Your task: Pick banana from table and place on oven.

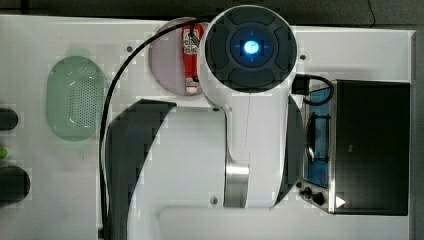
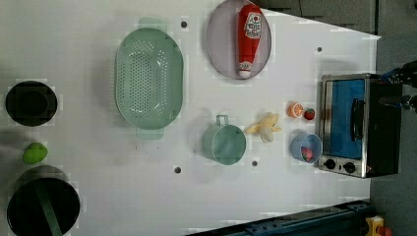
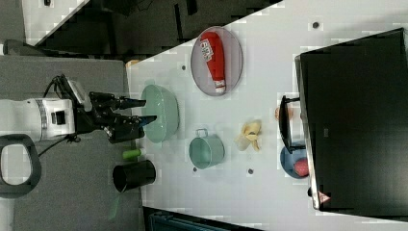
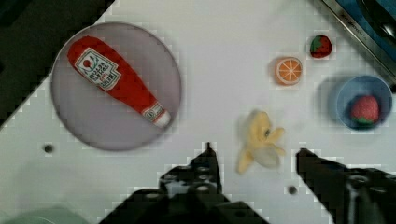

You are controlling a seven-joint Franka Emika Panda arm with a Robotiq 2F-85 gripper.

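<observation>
The gripper [image 4: 254, 163], spread and empty, is hanging high over the table [image 2: 98, 196], looking down on the banana [image 4: 259, 141] lying between mug [image 2: 223, 143] and oven [image 2: 359, 125], its length running across the finger gap.

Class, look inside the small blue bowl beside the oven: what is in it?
One strawberry lies inside the blue bowl. The bowl's floor beneath the strawberry is covered, so anything under it cannot be seen.

I see even, bright light on the white table [image 2: 147, 196]; soft shadows under the arm [image 1: 250, 125] at centre; blocky, perhaps compression-blurred edges throughout.
</observation>
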